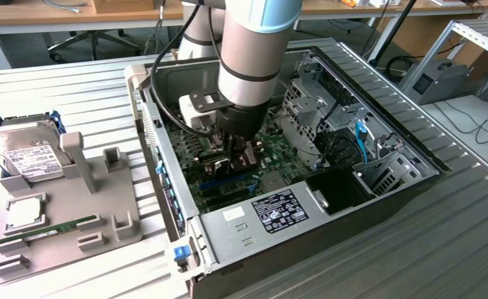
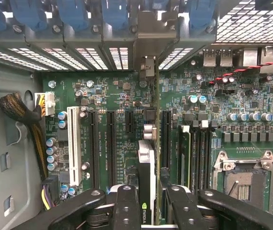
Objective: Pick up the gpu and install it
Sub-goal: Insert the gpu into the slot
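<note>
Slatted metal bench carries an open computer case laid on its side, giving access from above. The gripper is inside it, jaws closed narrowly on the gpu. The card is held edge-on over the motherboard, bracket toward the rear slot openings, apparently to align with an expansion slot.

the gpu is a thin dark card seen edge-on, with a silver block on one side and a small green logo on its black edge. it stands upright on its long edge, clamped between the jaws. it sits inside the open computer case just over the green motherboard, parallel to the long black expansion slots; whether it is seated cannot be told.
</note>
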{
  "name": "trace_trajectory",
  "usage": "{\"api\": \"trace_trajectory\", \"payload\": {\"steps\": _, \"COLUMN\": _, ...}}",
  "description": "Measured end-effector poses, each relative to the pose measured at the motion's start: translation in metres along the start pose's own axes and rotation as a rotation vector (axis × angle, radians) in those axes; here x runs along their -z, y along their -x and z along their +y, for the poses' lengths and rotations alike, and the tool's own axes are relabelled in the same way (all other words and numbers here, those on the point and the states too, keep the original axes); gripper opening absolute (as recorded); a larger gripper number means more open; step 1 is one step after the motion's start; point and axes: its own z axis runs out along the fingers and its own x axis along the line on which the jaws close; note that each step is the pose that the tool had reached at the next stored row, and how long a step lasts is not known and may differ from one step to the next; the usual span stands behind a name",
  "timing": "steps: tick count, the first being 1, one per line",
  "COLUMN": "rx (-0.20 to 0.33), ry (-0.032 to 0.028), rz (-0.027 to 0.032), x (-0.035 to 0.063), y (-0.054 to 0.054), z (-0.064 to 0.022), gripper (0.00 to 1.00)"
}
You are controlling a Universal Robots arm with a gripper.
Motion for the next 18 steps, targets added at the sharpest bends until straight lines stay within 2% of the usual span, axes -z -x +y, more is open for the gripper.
{"api": "trace_trajectory", "payload": {"steps": 18, "rx": 0.0, "ry": 0.0, "rz": 0.0001, "x": -0.001, "y": 0.0, "z": 0.0, "gripper": 0.27}}
